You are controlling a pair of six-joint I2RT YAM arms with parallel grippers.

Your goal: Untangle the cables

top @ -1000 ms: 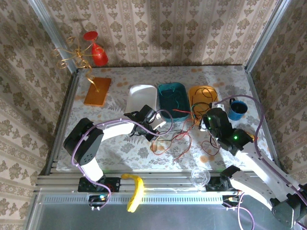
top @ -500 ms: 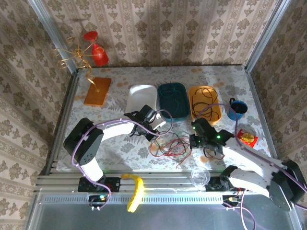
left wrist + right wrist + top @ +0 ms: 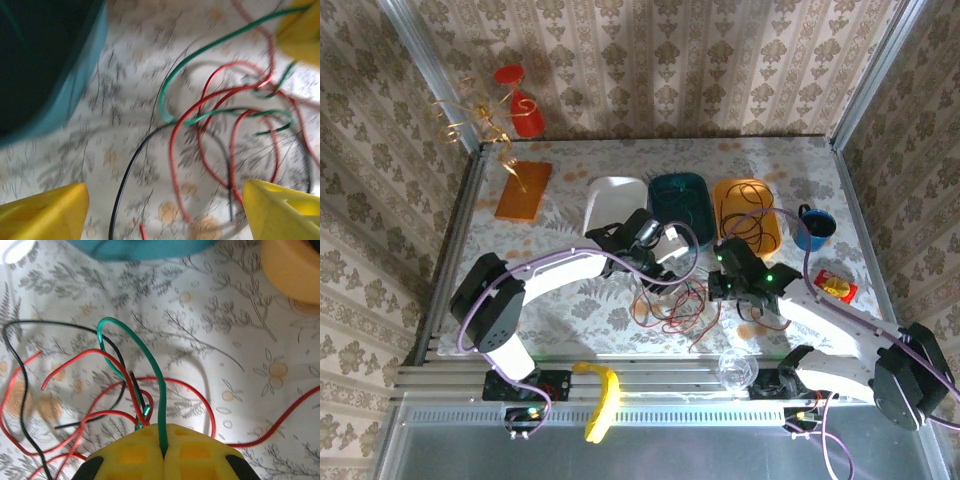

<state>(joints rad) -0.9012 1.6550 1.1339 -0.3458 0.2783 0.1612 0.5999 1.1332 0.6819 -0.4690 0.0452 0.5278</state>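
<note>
Cables (image 3: pixel 672 303): thin red, green & black wires, looped over each other in a loose tangle on the floral tablecloth (image 3: pixel 580 312). They lay just in front of the teal tray (image 3: pixel 678 178) & orange tray (image 3: pixel 745 183), btwn the two grippers. More dark loops lay inside the orange tray. In left wrist view a green wire curled across red loops, w/ a black strand running toward the camera; exact crossings too blurred to sort.

Right gripper (image 3: pixel 162 435) was clamped tight on a green wire, yellow fingers pressed together. The wire rose from the seam and arched over red & black strands. Left gripper (image 3: pixel 162 200) was spread wide w/ nothing held, its yellow fingertips low over the cloth on either side of the wires, teal tray wall at upper left of its view.

Room: the tangle's near loops lay close to the table's front edge. Bare cloth lay open left of the tangle, in front of the white tray (image 3: pixel 615 200). To the right, a blue mug (image 3: pixel 812 228) & red snack packet (image 3: pixel 835 288) sat near the right edge, apart from the main tangle.
</note>
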